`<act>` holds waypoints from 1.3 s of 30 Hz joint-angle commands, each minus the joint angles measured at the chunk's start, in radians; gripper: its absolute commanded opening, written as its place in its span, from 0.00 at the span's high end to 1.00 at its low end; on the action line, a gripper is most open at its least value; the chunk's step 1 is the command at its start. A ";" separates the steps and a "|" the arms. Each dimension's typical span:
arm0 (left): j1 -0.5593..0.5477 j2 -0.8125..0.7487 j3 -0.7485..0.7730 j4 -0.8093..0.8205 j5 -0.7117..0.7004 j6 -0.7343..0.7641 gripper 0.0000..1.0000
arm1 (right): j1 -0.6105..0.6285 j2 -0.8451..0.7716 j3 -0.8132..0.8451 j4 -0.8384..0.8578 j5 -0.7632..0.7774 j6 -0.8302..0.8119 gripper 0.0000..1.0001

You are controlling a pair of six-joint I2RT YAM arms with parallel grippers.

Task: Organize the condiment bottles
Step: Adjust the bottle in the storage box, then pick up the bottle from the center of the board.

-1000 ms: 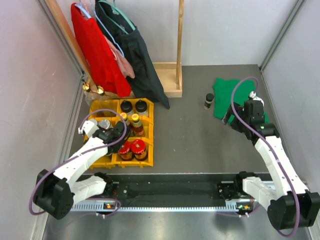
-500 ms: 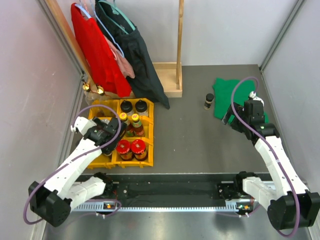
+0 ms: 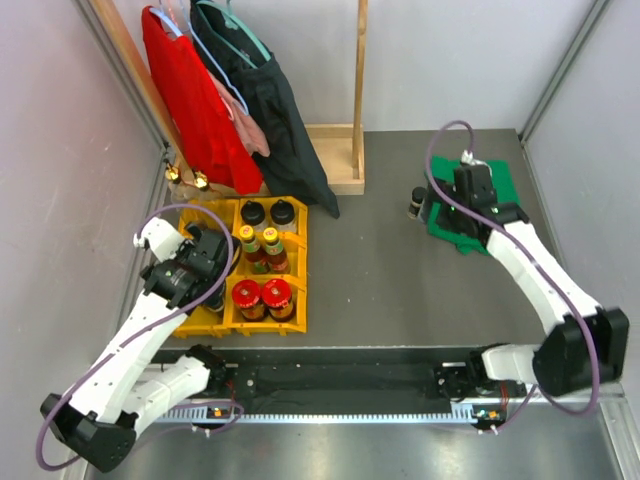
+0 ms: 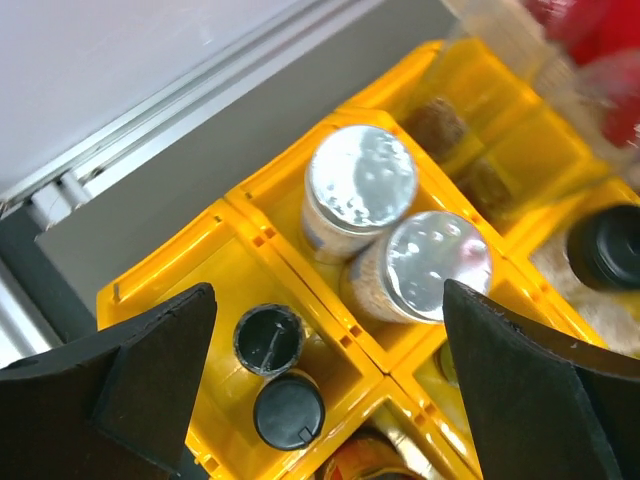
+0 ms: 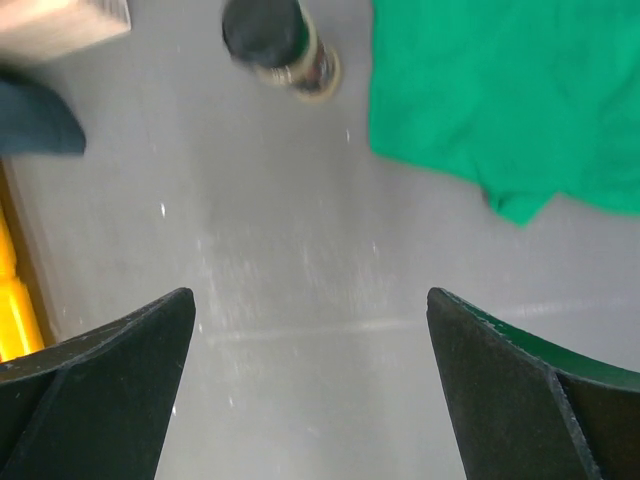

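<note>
The yellow tray [image 3: 297, 262] holds most condiment bottles: black-capped jars [image 3: 267, 211], yellow-capped sauce bottles [image 3: 258, 238] and red-lidded jars [image 3: 263, 292]. My left gripper [image 3: 212, 260] hovers open over the tray's left side. In the left wrist view, two silver-lidded canisters [image 4: 400, 220] and two small black-capped bottles [image 4: 278, 372] stand below the open left gripper [image 4: 326, 290], untouched. One black-capped bottle [image 3: 417, 202] stands alone on the table beside the green cloth [image 3: 500, 185]. My right gripper [image 3: 447, 210] is open just right of it. That bottle [image 5: 268, 35] shows ahead of the empty right gripper [image 5: 308, 295].
A wooden clothes rack [image 3: 340, 165] with red and dark garments [image 3: 215, 95] stands at the back left. Two gold-topped clear bottles [image 3: 187, 177] sit behind the tray. Side walls close in left and right. A rail [image 3: 340, 385] runs along the near edge.
My left gripper opened and drew back up and to the left from the tray's left compartments. The right arm swung back and left, toward the lone bottle.
</note>
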 commanded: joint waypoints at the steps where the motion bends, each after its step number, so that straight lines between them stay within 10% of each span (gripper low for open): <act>1: 0.005 -0.038 0.040 0.162 0.089 0.286 0.01 | 0.012 0.125 0.154 0.056 0.068 -0.044 0.02; 21: 0.003 -0.150 0.112 0.324 0.341 0.732 0.01 | 0.027 0.624 0.563 -0.019 0.117 -0.115 0.10; 35: 0.006 -0.079 0.134 0.363 0.370 0.811 0.01 | 0.038 0.744 0.635 -0.061 0.125 -0.120 0.39; 39: 0.005 -0.081 0.135 0.377 0.373 0.820 0.01 | 0.038 0.750 0.635 -0.065 0.135 -0.112 0.60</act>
